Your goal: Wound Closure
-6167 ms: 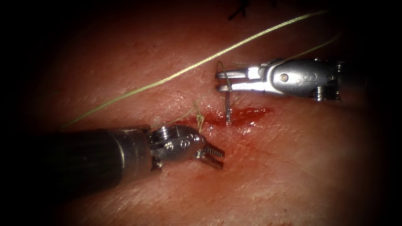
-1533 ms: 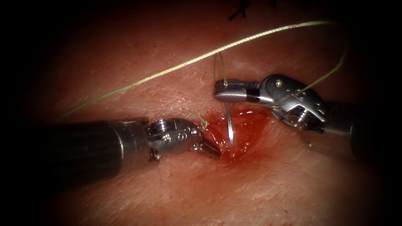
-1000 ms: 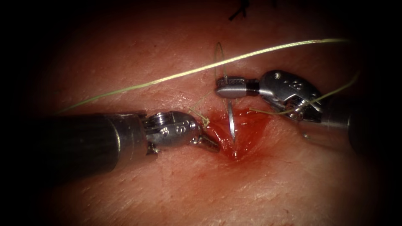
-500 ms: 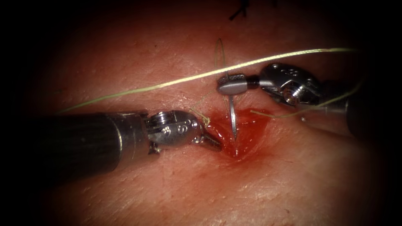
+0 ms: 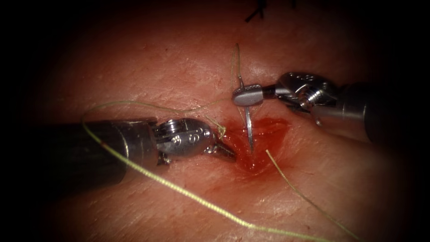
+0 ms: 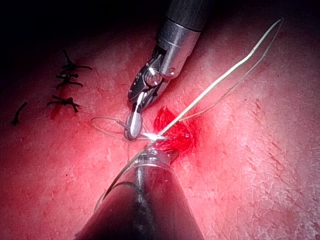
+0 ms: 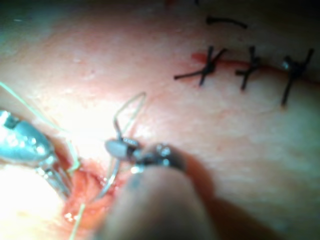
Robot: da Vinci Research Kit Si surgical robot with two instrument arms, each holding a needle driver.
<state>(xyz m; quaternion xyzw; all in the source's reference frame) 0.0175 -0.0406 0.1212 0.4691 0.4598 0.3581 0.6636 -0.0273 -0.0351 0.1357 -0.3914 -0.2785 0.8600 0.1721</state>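
My right claw [image 5: 239, 95] is clamping the needle [image 5: 248, 130] near its thread end, jaws closed tight on it, and its point is hanging down into the open cut [image 5: 257, 143], among the red fluid [image 5: 268, 130]; whether it is biting the tissue [image 5: 179, 67] I cannot tell. My left claw [image 5: 226, 153] is pinching the cut's left lip, jaws closed, probably to hold that edge open for the needle. The thread [image 5: 179, 190] is lying slack across my left shaft and the tissue below.
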